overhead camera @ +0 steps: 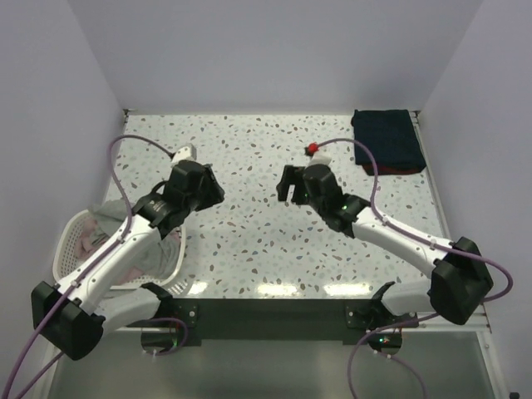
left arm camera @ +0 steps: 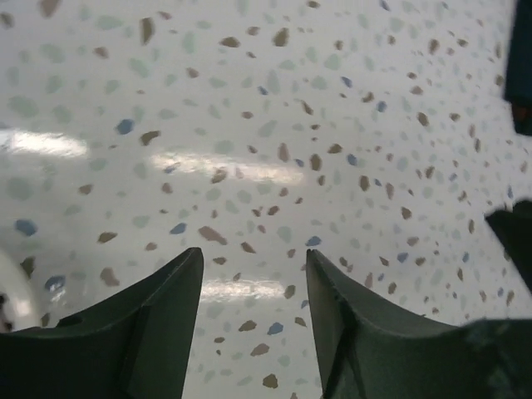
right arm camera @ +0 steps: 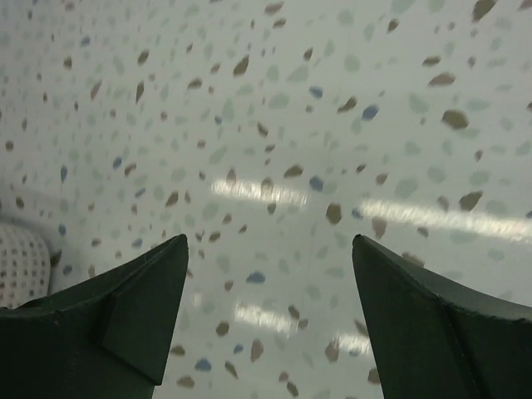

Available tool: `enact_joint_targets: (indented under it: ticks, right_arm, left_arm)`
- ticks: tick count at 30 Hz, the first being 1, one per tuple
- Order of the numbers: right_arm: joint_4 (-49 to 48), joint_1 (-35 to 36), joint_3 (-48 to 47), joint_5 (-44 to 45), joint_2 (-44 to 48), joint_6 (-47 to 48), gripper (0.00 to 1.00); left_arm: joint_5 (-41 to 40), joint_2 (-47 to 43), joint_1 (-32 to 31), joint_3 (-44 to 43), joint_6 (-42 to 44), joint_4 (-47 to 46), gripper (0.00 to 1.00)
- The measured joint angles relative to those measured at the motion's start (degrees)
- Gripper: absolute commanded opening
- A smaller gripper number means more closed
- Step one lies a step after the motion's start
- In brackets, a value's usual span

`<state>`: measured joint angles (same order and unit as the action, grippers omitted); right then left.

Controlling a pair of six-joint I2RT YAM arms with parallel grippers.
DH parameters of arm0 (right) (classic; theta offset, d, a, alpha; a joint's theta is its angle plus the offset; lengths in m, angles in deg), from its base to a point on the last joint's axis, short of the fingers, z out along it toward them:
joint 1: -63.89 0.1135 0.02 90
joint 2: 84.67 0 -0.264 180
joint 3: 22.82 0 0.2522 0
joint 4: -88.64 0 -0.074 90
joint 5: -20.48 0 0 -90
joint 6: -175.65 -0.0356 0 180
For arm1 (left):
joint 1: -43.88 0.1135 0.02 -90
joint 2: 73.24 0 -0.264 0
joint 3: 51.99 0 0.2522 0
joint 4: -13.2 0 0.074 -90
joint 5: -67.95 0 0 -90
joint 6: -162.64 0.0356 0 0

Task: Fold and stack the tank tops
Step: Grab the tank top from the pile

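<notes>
A folded navy tank top (overhead camera: 388, 140) with a dark red edge lies at the table's far right corner; a sliver of it shows at the right edge of the left wrist view (left arm camera: 524, 58). More tank tops, pale pinkish (overhead camera: 93, 233) and grey (overhead camera: 158, 253), lie bunched in the white basket (overhead camera: 65, 264) at the left. My left gripper (overhead camera: 216, 193) hovers over bare table right of the basket, open and empty (left arm camera: 253, 253). My right gripper (overhead camera: 286, 186) faces it across the middle, open wide with nothing between its fingers (right arm camera: 270, 241).
The speckled table (overhead camera: 249, 241) lies under both grippers. The basket's slotted wall shows at the left edge of the right wrist view (right arm camera: 18, 266). White walls close the table on three sides. Purple cables loop above both arms.
</notes>
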<state>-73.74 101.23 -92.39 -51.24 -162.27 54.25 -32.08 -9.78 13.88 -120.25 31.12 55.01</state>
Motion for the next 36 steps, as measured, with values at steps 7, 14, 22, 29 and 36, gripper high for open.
enact_joint_targets:
  ticks: [7, 14, 22, 29, 36]
  right_arm:
    - [3.04, 14.29, 10.71, -1.51, 1.84, -3.63, 0.84]
    - [3.32, 15.5, 12.98, -2.91, 1.84, -4.7, 0.84]
    - [3.02, 15.5, 14.32, -3.32, 1.84, -4.72, 0.84]
    - [3.87, 15.5, 14.49, -2.95, 2.58, -4.63, 0.84]
    - [7.61, 15.5, 11.72, -2.27, 5.6, -3.72, 0.84]
  left_arm:
    - [-24.09, -4.52, 7.61, -0.02, -18.05, 20.65, 0.75]
    - [-32.33, -0.85, 18.32, 0.28, -26.99, 28.92, 0.8]
    - [-33.03, 9.99, 23.89, 3.41, -28.96, 27.04, 0.56]
    - [-32.52, 12.44, 24.85, 0.02, -26.29, 27.45, 0.0]
    - [-30.05, 1.73, 24.9, -21.14, -11.58, 22.05, 0.0]
